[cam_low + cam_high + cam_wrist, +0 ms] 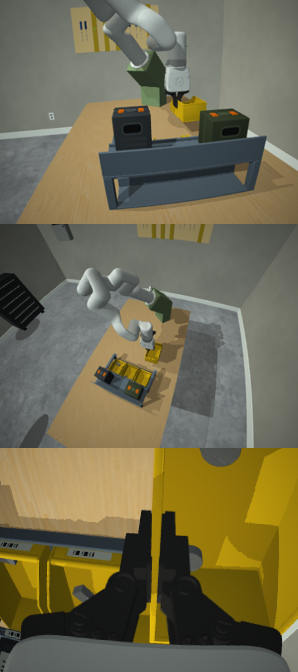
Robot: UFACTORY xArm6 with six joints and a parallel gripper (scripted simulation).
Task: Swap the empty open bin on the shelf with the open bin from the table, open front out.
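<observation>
Wrist view: the gripper (157, 520) is pinching the thin side wall of the yellow bin (220, 511), fingers nearly together on it; a grey round part is lying inside. Top view: the bin (154, 353) is held in the air above the wooden table (101, 413) just behind the grey shelf (148, 388), which is holding three yellow bins.
</observation>
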